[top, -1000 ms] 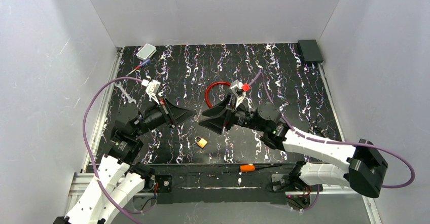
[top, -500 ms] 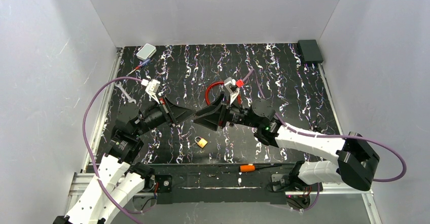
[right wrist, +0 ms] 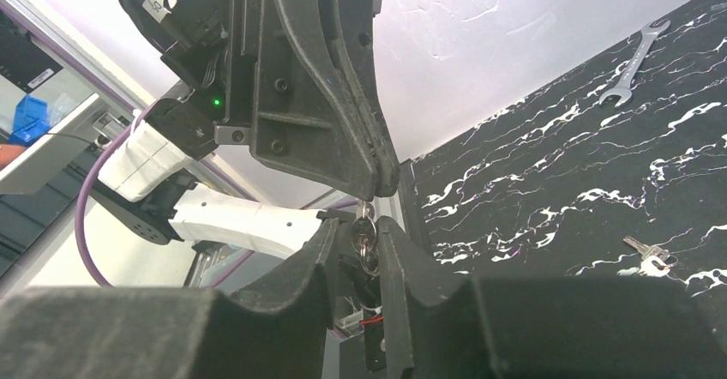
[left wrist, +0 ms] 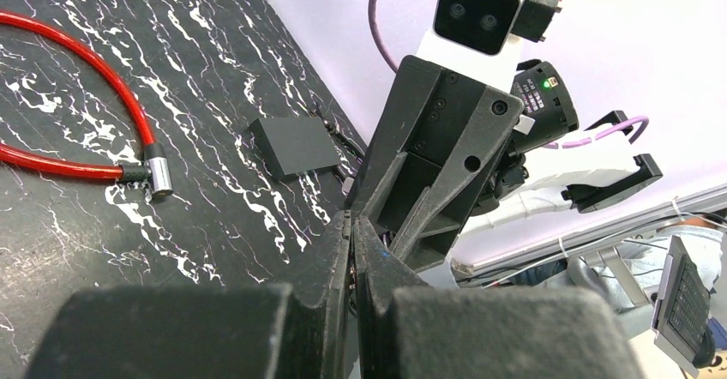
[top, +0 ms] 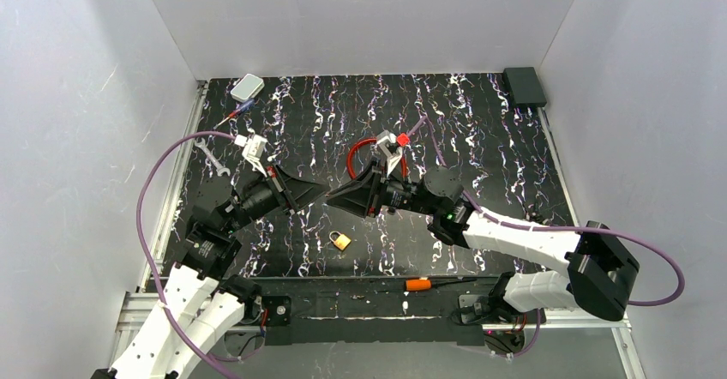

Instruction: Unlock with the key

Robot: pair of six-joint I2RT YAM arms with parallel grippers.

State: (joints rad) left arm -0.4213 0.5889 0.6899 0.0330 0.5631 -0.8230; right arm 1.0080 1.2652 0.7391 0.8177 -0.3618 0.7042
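Observation:
My left gripper point(top: 322, 189) hangs above the mat, shut on the key. In the right wrist view the key point(right wrist: 364, 223), small and silvery with a ring, hangs down from the left gripper's tips point(right wrist: 384, 171). My right gripper point(top: 333, 197) meets it tip to tip. Its jaws point(right wrist: 356, 229) stand narrowly apart around the key's head. The key lies against one finger point(right wrist: 394, 250), with a gap on the other side. The left wrist view shows the left gripper's tips point(left wrist: 352, 222) pressed together, and the key is hidden there. The brass padlock point(top: 341, 241) lies on the mat below both grippers, untouched.
A red cable loop point(top: 356, 160) lies behind the grippers. A silver wrench point(top: 210, 156) and a grey box point(top: 248, 87) are at the left, a black box point(top: 524, 86) at the far right corner. An orange-handled tool point(top: 418, 284) lies at the near edge. Another small key point(right wrist: 647, 256) lies on the mat.
The right arm has moved left until its gripper meets the left gripper's tips, and its jaws have narrowed around the key. The left gripper has stayed shut and nearly still.

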